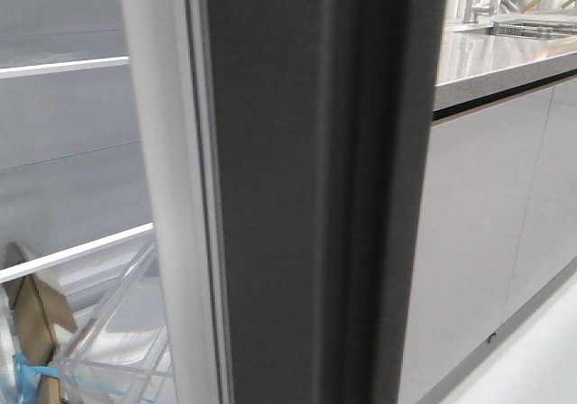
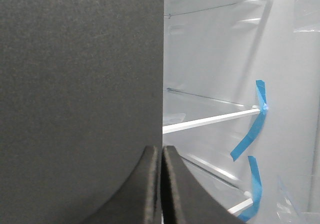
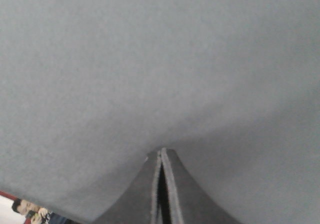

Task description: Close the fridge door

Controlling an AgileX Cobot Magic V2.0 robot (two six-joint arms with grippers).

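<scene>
Both the left gripper (image 2: 161, 156) and right gripper (image 3: 161, 159), fingers pressed together, sat against the dark fridge door (image 1: 306, 188), apparently to push it shut

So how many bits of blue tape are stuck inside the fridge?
2 in the left wrist view: an upper blue tape strip by a white shelf's end, a lower blue tape strip beneath it. More may hide behind the fridge door.

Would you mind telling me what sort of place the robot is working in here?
Most likely a home-style kitchen. An open fridge door fills the front view, white fridge shelves show beside it, and a stone-look countertop runs over pale cabinet fronts.
</scene>
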